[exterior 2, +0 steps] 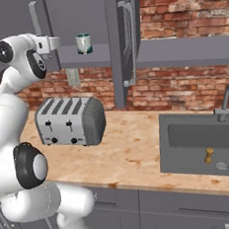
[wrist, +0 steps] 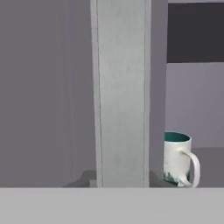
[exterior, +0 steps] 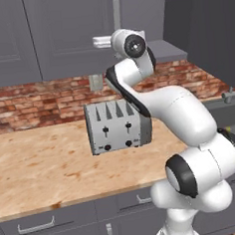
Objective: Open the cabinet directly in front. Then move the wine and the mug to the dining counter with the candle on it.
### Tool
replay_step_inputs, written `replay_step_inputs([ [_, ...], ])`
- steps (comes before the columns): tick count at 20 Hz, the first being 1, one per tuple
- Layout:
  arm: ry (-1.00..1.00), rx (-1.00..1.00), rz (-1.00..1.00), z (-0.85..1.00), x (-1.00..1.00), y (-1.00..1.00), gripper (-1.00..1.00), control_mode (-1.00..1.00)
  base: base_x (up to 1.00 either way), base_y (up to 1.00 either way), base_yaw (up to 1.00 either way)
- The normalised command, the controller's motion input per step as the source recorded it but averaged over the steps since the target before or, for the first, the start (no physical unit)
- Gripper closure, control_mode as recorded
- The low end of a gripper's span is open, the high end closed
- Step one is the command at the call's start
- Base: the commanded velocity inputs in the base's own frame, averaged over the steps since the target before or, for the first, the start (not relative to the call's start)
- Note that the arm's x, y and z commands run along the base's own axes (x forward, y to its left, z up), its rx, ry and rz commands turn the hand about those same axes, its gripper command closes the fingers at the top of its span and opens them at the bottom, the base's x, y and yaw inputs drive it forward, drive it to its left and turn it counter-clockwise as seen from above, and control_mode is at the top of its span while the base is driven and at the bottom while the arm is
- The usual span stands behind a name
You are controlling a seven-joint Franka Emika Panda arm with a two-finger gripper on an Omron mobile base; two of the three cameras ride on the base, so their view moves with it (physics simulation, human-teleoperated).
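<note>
— Cabinet first: where did it stand?

— The grey upper wall cabinet (exterior 2: 97,19) hung above the tan, orange-veined stone-look counter (exterior: 38,165). In the right base view one panelled door (exterior 2: 125,41) stood swung out edge-on, its long silver bar handle (exterior 2: 129,43) running down it, and the inside shelf lay bare to the camera.

— And the mug?

— The small white mug with the dark teal-green rim (exterior 2: 84,43) sat upright on that shelf. The hand view showed it too (wrist: 178,160), handle turned toward the right of that picture, partly hidden behind the edge of the grey cabinet door.

— The gripper?

— The gripper (exterior 2: 54,43) reached level toward the cabinet at shelf height, just left of the mug and apart from it. Whether its fingers stood wide or narrow could not be told; they were too small in the base views.

— Anything else nearby?

— A silver four-slot toaster (exterior 2: 70,121) stood on the counter below the arm, against the red-brown brick wall (exterior 2: 183,85), and a grey sink (exterior 2: 203,142) with its tap lay well to the right.
</note>
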Motion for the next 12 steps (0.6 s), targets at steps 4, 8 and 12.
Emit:
replay_step_inputs([
  [4, -0.1, -0.01, 0.0, 0.11, -0.63, 0.58, 1.0, -1.0, 0.0, 0.0, 0.0],
  [8, -0.09, -0.05, 0.0, 0.16, -0.75, 0.93, 1.0, -1.0, 0.0, 0.0, 0.0],
  [12, -0.06, -0.06, 0.0, 0.17, -0.72, 1.0, 1.0, -1.0, 0.0, 0.0, 0.0],
])
